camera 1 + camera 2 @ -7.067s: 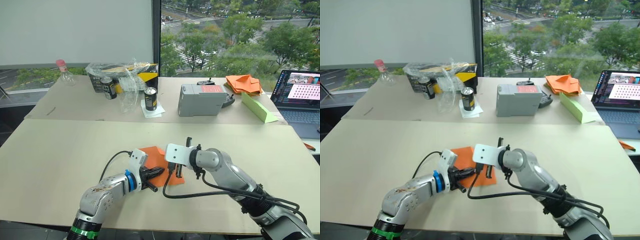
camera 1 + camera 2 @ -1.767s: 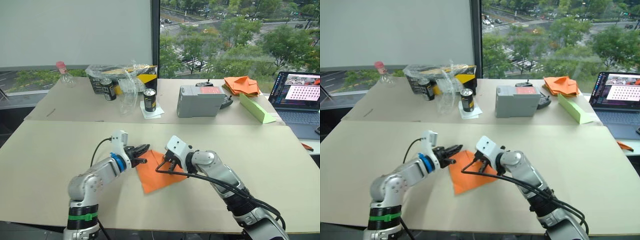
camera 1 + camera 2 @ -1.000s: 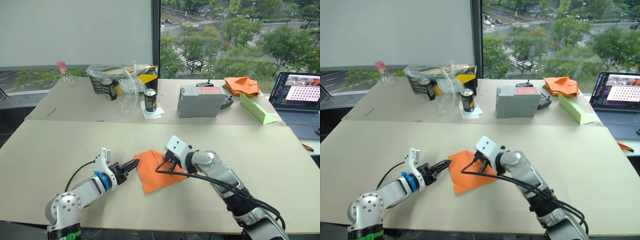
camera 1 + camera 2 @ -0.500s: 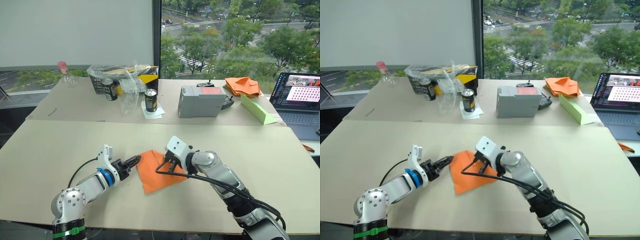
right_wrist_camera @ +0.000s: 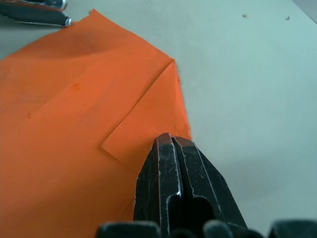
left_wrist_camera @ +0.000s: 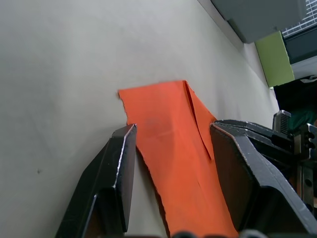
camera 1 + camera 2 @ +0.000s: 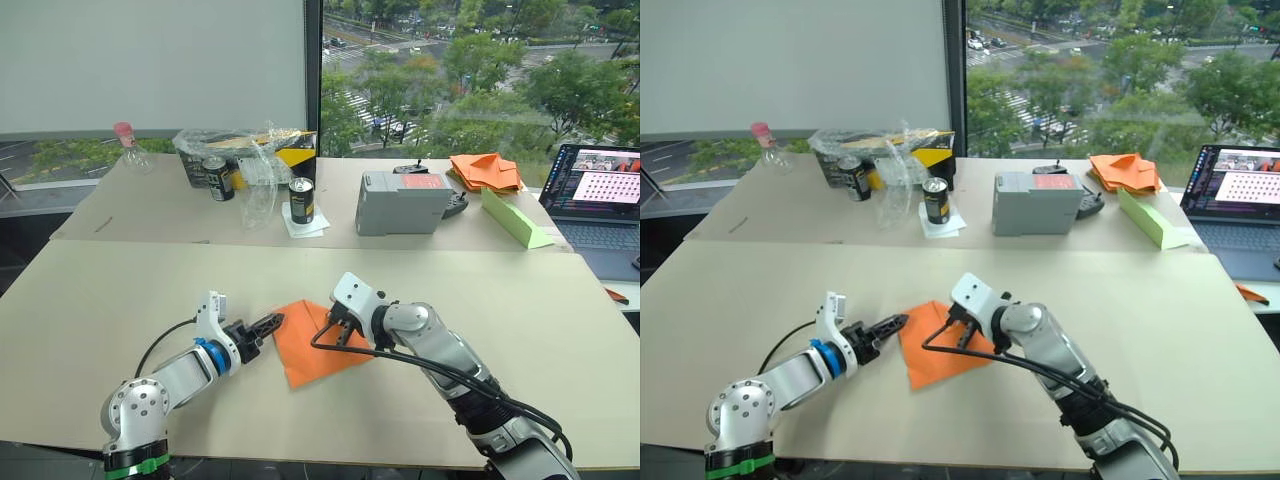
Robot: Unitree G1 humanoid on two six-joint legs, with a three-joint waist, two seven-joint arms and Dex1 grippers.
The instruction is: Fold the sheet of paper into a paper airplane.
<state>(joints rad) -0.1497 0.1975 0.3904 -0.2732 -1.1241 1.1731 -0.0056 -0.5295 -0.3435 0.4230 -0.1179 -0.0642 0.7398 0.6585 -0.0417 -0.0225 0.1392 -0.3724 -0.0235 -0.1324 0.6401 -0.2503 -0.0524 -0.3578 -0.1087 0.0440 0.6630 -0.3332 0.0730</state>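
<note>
The sheet of paper (image 7: 318, 348) lies flat on the near table, bright orange, with one corner folded over into a small flap (image 5: 148, 124). My right gripper (image 7: 338, 330) is shut, and its tip (image 5: 171, 141) presses down on that flap. Low over the table, my left gripper (image 7: 270, 322) stands open at the sheet's left corner. In the left wrist view its two fingers (image 6: 119, 168) stand either side of the sheet's (image 6: 171, 129) edge without closing on it. No paper airplane shape shows.
The back table holds a bottle (image 7: 128, 145), a plastic bag with cans (image 7: 301, 198), a grey box (image 7: 402, 200), a heap of orange paper pieces (image 7: 486, 168), a light-green paper wedge (image 7: 515, 218) and a laptop (image 7: 605, 195). Bare tabletop (image 7: 120, 290) surrounds the sheet.
My left gripper, shut over the sheet earlier, has opened and moved left to the sheet's left corner. The right gripper has stayed pressed on the flap.
</note>
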